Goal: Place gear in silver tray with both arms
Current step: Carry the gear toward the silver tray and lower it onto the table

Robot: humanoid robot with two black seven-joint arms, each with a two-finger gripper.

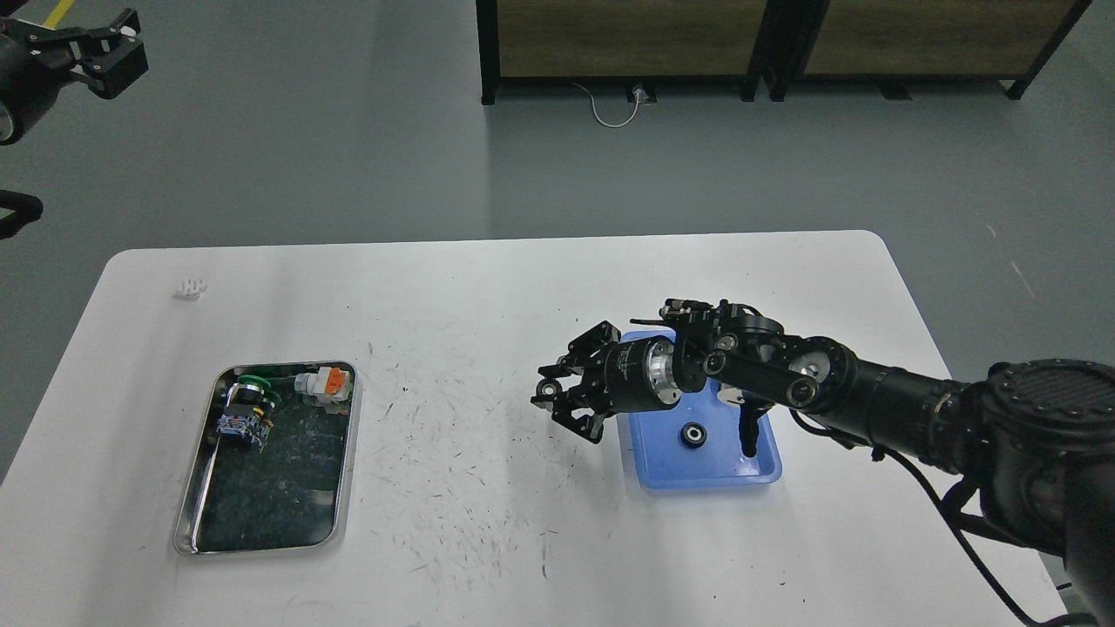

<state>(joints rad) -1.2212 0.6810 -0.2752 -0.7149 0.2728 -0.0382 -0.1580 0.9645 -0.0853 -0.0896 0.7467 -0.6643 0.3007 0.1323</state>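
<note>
The silver tray [341,488] lies on the left of the white table. It holds a green push-button switch [246,402] and a white and orange part [323,384]. My right gripper [551,400] hangs over the table just left of the blue tray [702,475]. Its fingertips are closed on a small dark round gear [546,393] with a pale centre. A second black gear [693,434] lies on the blue tray's floor. My left gripper [103,54] is raised at the top left, far off the table; its fingers cannot be told apart.
My right arm [836,383] crosses over the back of the blue tray and hides what lies there. A small white piece [192,286] lies near the table's far left corner. Dark shelving [766,43] stands on the floor beyond.
</note>
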